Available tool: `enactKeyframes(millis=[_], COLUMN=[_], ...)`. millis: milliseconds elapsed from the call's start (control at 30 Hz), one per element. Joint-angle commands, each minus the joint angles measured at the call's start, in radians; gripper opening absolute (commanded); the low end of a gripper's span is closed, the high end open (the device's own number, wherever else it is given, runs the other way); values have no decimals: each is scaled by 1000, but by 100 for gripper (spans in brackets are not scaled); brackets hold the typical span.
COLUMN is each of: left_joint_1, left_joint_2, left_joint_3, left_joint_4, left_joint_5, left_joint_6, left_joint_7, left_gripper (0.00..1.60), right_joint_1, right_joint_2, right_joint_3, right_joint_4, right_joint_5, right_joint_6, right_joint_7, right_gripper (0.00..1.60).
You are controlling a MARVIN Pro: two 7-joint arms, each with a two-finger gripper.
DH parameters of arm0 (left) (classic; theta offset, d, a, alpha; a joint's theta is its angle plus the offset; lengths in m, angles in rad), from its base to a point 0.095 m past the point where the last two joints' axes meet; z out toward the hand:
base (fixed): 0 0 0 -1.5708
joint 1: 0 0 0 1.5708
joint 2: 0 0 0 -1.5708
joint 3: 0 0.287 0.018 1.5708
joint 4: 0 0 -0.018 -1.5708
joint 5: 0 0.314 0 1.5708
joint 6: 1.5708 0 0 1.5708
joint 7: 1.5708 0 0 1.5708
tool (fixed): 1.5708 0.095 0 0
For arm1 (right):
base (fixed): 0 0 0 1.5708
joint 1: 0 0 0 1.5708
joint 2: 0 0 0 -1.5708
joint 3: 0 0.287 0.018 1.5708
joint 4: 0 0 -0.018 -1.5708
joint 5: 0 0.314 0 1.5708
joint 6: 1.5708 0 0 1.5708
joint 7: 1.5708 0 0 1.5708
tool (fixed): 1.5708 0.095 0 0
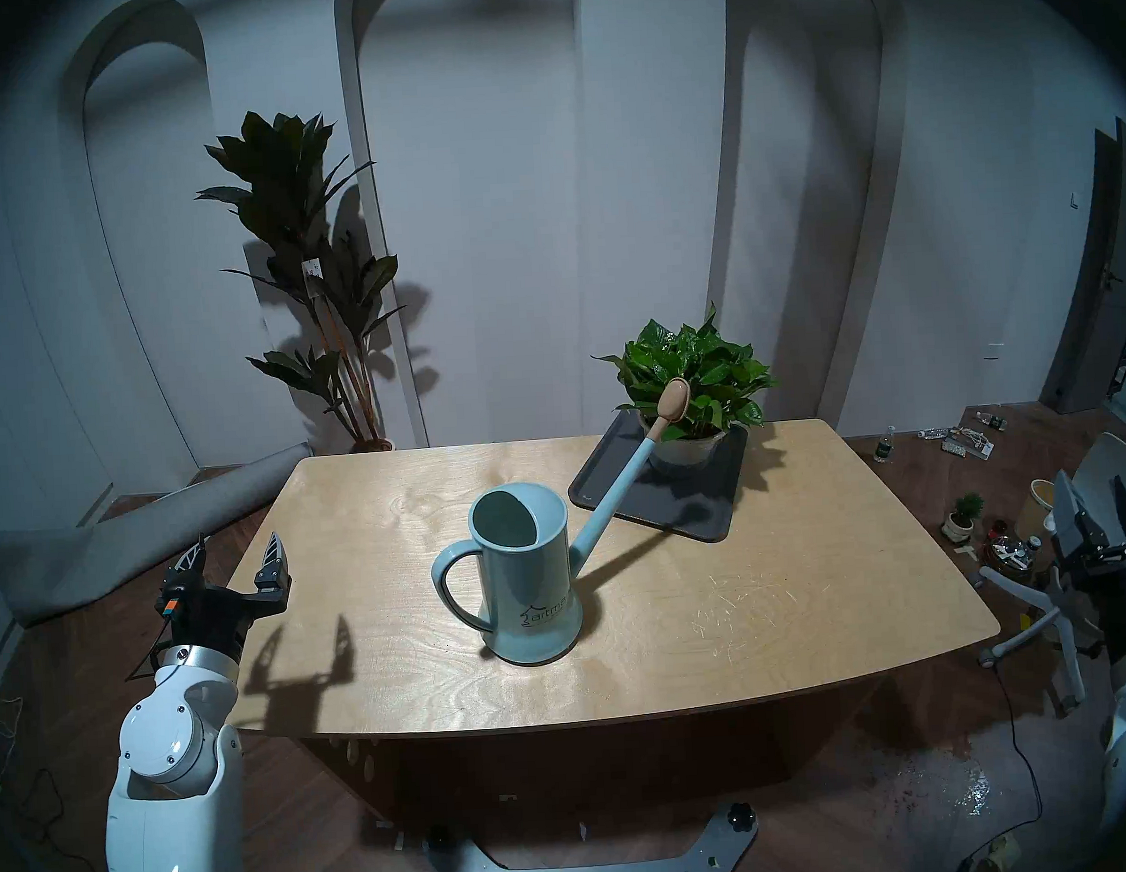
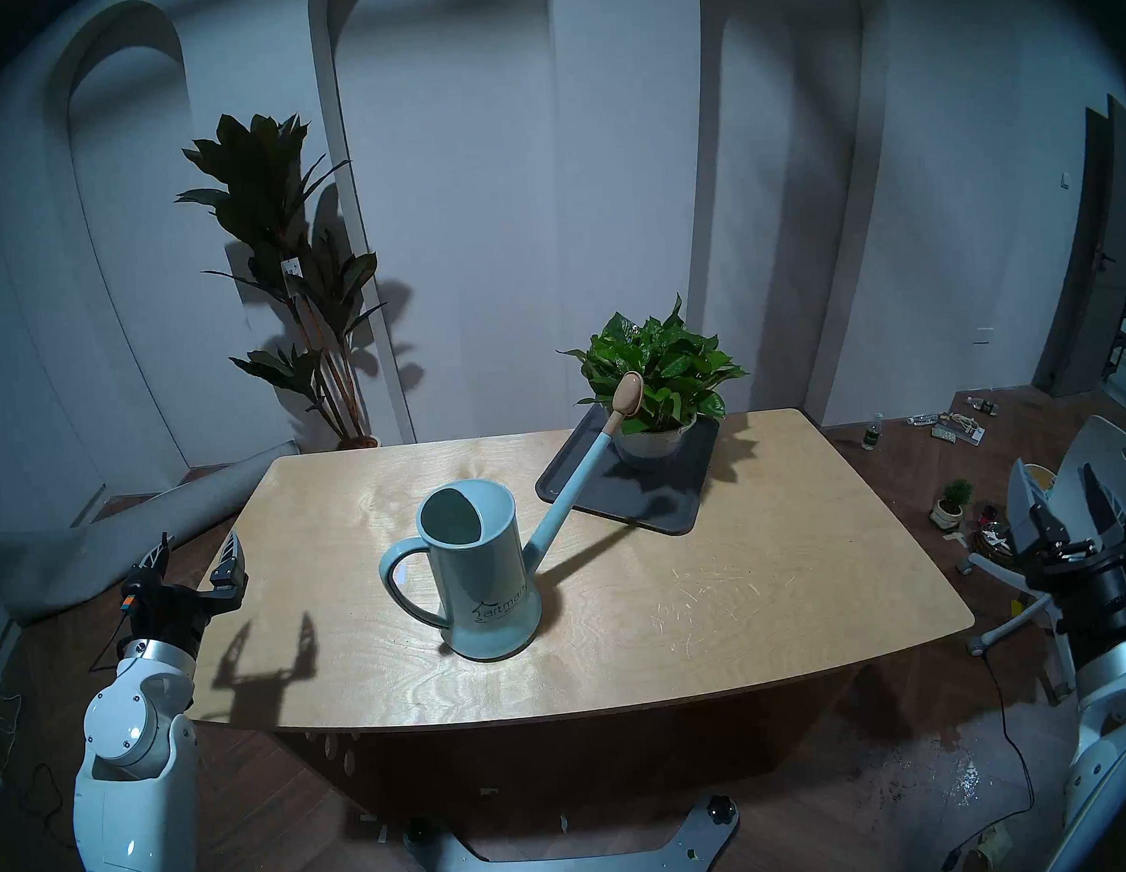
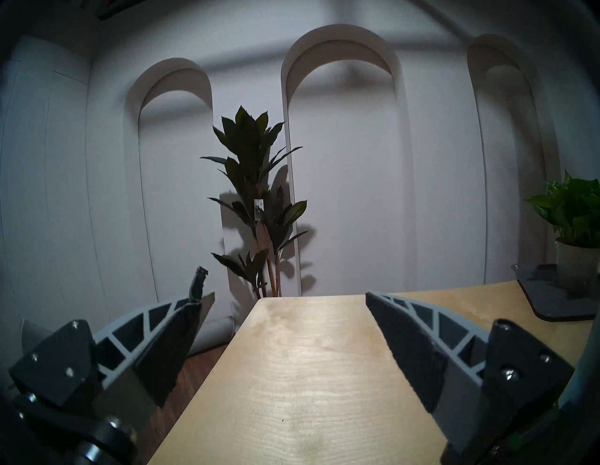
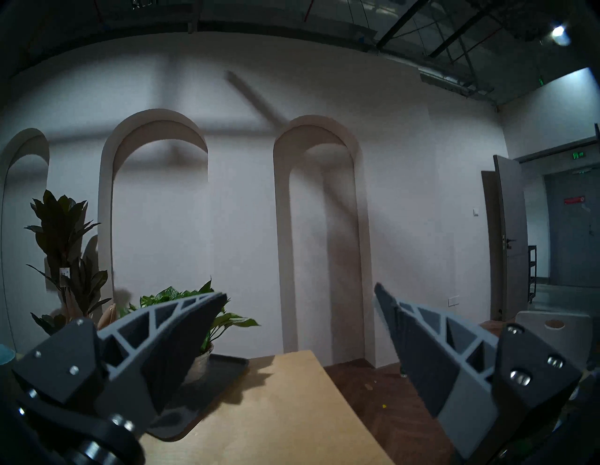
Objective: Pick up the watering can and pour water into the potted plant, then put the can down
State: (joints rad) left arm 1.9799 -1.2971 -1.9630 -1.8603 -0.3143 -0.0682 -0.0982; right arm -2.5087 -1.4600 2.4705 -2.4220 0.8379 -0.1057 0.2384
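Note:
The pale teal watering can (image 1: 529,583) (image 2: 480,579) stands upright in the middle of the wooden table (image 1: 784,609), loop handle to the left, long spout rising toward the back right, its tan rose tip in front of the leaves. The potted plant (image 1: 691,380) (image 2: 658,368) with bright green leaves sits in a pale round pot on a dark tray (image 1: 701,513) at the back right. It also shows in the left wrist view (image 3: 574,214) and the right wrist view (image 4: 224,320). My left gripper (image 1: 238,553) (image 3: 284,292) is open and empty at the table's left edge, left of the handle. My right gripper (image 1: 1091,495) (image 4: 300,295) is open and empty, off the table's right side.
A tall dark-leaved plant (image 1: 309,243) stands on the floor behind the table's left. A rolled grey mat (image 1: 130,546) lies on the floor at left. A white chair (image 1: 1038,602), a tiny plant in a white pot (image 1: 965,515) and small clutter are on the floor at right.

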Motion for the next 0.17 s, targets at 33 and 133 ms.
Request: enactKeyframes(millis=[33, 133], left_joint_1=[6, 9], left_joint_2=[13, 15], left_joint_3=[-14, -16], left_joint_4=[-73, -87], left_joint_5=[-16, -22], left_joint_6=[89, 122], left_joint_7=[8, 13], left_gripper=[160, 160], right_joint_1=[91, 135], right_joint_2=[130, 159], right_joint_3=[80, 47], right_joint_4=[-21, 10], right_joint_5=[63, 74], right_joint_6=[106, 148], right_joint_7=[-25, -31], right_gripper=[160, 160])
